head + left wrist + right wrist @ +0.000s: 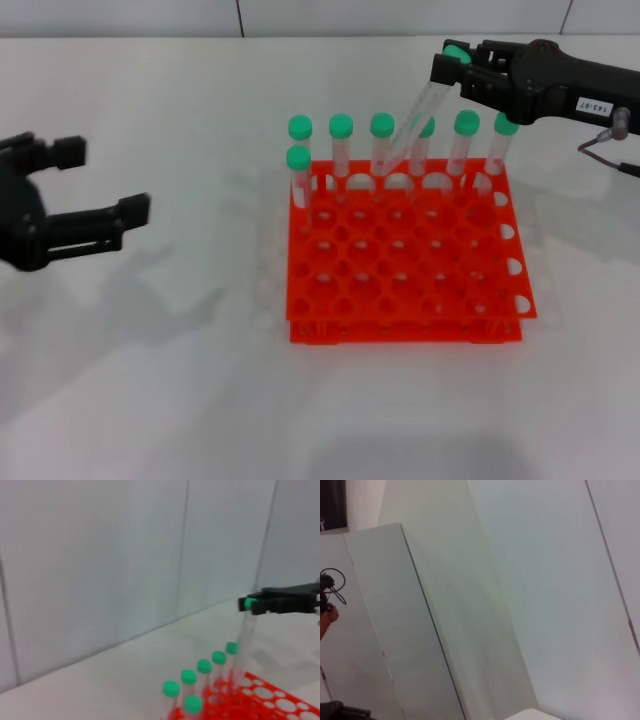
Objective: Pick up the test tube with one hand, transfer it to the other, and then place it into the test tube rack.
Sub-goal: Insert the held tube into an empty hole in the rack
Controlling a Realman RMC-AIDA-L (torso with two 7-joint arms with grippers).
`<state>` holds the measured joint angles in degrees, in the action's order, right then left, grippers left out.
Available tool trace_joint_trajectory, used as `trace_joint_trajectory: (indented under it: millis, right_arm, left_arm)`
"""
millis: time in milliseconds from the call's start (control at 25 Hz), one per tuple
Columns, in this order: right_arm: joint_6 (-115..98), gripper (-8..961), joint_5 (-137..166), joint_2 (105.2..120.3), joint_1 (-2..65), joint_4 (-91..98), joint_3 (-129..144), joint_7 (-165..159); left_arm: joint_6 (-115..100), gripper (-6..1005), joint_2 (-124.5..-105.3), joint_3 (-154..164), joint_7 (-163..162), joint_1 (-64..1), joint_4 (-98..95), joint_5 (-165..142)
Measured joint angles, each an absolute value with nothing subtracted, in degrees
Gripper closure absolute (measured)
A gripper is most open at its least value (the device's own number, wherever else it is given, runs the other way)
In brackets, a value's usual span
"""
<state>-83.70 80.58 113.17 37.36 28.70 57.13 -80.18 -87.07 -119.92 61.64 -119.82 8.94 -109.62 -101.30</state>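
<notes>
- A white table top fills the head view; it is smooth and matte, with soft grey shadows lying across it.
- Behind its far edge stands a pale panelled wall, divided by thin dark vertical seams.
- The right wrist view shows more pale panels meeting at an angle, evenly lit.

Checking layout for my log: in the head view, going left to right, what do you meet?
Left gripper, open and empty → test tube rack with its capped tubes → right gripper, holding the test tube tilted over the rack's back row.
</notes>
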Motion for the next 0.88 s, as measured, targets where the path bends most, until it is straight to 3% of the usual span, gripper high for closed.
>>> trace_joint_trajectory:
  millis: [160,440,880]
  right_arm:
    - [-83.69,689,81.03,112.69,37.36,29.49,57.15,-81.32]
    - [-83.5,688,84.01,112.65,37.93,32.4,57.32,-83.72]
    - [-82.76,688,86.98,113.96,40.35,36.23,59.38,-84.87]
  left_arm:
    - [-83.76,105,-119.95,61.79,-111.02,12.09,-100.63,-96.29]
    - [-83.61,105,-119.72,60.3,-99.84,11.48,-86.09,-90.17]
    - [-88.32,105,-119.17,53.41,-92.24,3.02,-66.67,-92.38]
